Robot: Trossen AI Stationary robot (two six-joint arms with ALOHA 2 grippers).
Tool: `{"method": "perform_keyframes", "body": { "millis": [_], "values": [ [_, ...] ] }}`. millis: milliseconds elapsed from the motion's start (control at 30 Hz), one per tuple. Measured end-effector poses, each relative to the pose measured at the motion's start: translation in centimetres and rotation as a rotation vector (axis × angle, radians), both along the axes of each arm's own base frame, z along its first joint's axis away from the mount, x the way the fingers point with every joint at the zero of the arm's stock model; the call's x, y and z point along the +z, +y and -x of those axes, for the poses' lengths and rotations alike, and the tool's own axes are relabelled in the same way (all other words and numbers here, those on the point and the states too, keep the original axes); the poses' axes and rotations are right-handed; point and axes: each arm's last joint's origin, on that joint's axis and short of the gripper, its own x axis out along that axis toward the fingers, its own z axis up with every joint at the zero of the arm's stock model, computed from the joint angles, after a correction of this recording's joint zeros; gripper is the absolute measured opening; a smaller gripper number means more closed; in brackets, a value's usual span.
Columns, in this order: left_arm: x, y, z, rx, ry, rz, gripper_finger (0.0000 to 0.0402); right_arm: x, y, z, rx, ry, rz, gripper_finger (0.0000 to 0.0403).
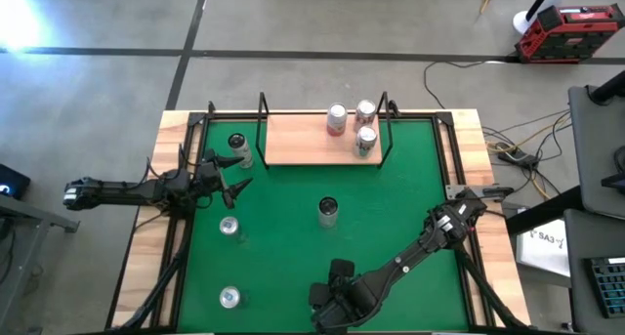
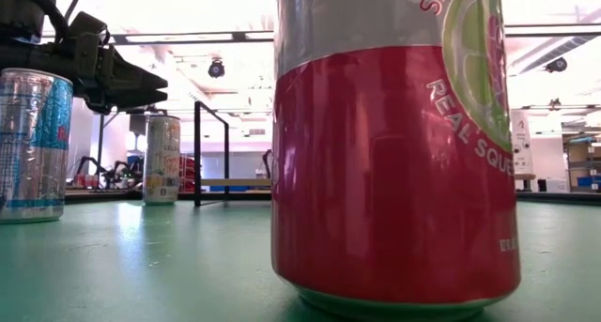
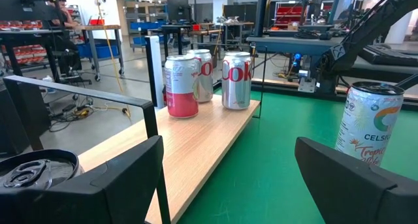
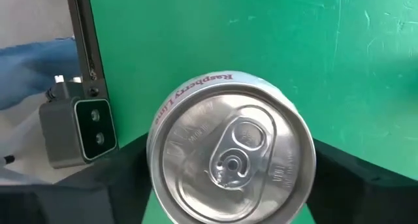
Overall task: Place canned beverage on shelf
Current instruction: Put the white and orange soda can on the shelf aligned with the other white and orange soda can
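Observation:
The shelf (image 1: 303, 140), a light-wood board in a black rod frame, stands at the far side with three cans (image 3: 199, 80) on its right part. My right gripper (image 1: 332, 301) is open at the near edge, pointing down. Its fingers stand either side of the top of a red and silver can (image 4: 232, 165), and no touch shows. That can (image 2: 394, 162) stands upright on the green mat. My left gripper (image 1: 232, 177) is open and empty at the shelf's left end. It is beside a dark-topped can (image 1: 237, 145) and faces along the shelf (image 3: 196, 145).
A Celsius can (image 1: 327, 210) stands mid-mat and also shows in the left wrist view (image 3: 369, 126). Two more cans (image 1: 229, 226) (image 1: 229, 296) stand on the left side of the mat. A small camera on a black rod (image 4: 78, 129) is next to the red can.

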Motion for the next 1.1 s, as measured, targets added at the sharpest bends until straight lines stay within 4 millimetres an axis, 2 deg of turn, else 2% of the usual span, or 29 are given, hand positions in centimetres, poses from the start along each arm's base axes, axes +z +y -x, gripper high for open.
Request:
{"method": "perform_keyframes", "body": {
  "millis": [200, 333, 533, 700, 833, 1000, 1100],
  "values": [
    [0.0, 0.0, 0.0, 0.000, -0.001, 0.000, 0.0332, 0.1, -0.2, -0.1, -0.076, -0.004, -0.018, 0.0282],
    [0.0, 0.0, 0.0, 0.000, 0.000, 0.000, 0.0332, 1.0, -1.5, 0.2, -0.245, 0.033, -0.019, 0.0282],
    [0.0, 0.0, 0.0, 0.000, -0.001, 0.000, 0.0332, 4.5, -5.1, 1.1, -0.464, 0.071, -0.018, 0.0282],
    [0.0, 0.0, 0.0, 0.000, 0.000, 0.000, 0.0332, 6.5, -8.5, 1.7, -0.499, 0.103, 0.040, 0.0282],
    [0.0, 0.0, 0.0, 0.000, 0.000, 0.000, 0.0332, 9.2, -11.5, 2.3, -0.502, 0.077, 0.037, 0.0282],
    [0.0, 0.0, 0.0, 0.000, 0.002, 0.000, 0.0332, 10.7, -15.1, 3.3, -0.582, 0.077, 0.020, 0.0282],
    [0.0, 0.0, 0.0, 0.000, 0.002, 0.000, 0.0332, 11.2, -16.8, 4.7, -0.642, 0.084, 0.017, 0.0282]
  ]
}}
